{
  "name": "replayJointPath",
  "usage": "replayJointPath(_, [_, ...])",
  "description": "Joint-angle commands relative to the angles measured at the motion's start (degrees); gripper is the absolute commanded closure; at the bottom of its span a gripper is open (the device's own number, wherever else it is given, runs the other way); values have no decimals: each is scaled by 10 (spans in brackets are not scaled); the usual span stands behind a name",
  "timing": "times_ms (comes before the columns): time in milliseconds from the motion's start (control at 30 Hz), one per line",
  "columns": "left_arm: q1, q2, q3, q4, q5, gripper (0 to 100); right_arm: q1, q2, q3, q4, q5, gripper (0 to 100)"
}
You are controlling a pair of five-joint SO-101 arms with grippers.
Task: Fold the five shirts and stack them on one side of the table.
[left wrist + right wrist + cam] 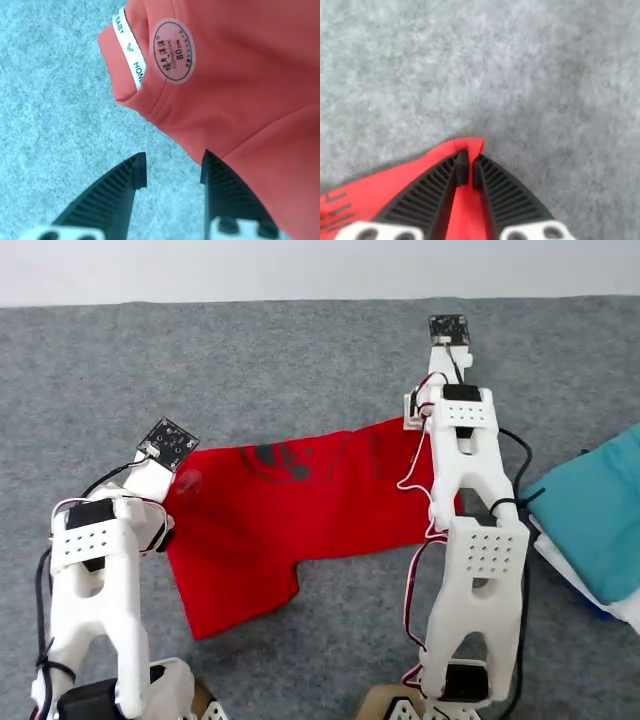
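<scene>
The step in hand is the folding of the red shirt (290, 510), which lies spread flat in the middle of the high view on the grey table (300, 360), one sleeve pointing toward the lower left; it is already folded in half lengthwise. The right gripper (468, 160) sits at the shirt's upper right corner in the high view; its jaws are all but together and look clamped on the very tip of that corner. The left gripper (172, 167) hangs over the shirt's left edge, by the neck, where the collar label (129, 47) and a round sticker (174, 50) show; its jaws stand apart, one over the cloth and one over the bare table, and grip nothing. A stack of folded shirts (590, 520), a teal one on top, lies at the right edge of the high view, so part of the task looks done.

The next move, I judge, calls for the left gripper to stay where it is while the right pulls its corner toward the upper right to straighten the shirt; once both arms hold an end, the two can lift together and carry that side over the rest. The right hold is on very little cloth and could slip.
</scene>
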Motion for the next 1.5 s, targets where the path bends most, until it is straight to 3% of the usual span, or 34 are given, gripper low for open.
replayJointPath(0, [-2, -14, -1, -11, 5, 816, 9, 4, -67, 0, 4, 989])
replayJointPath(500, [-2, -14, -1, -11, 25, 816, 27, 153, -287, 4, 4, 977])
replayJointPath(767, [-2, -14, 0, -10, 25, 816, 23, 142, -313, 87, 2, 727])
replayJointPath(933, [2, -14, 9, -11, 25, 816, 23, 109, -376, 180, 1, 747])
replayJointPath(1300, [-1, -18, 7, -12, 47, 816, 24, 101, -527, 509, 4, 846])
replayJointPath(1467, [-2, -14, 8, -46, 108, 816, 54, 80, -506, 512, 25, 890])
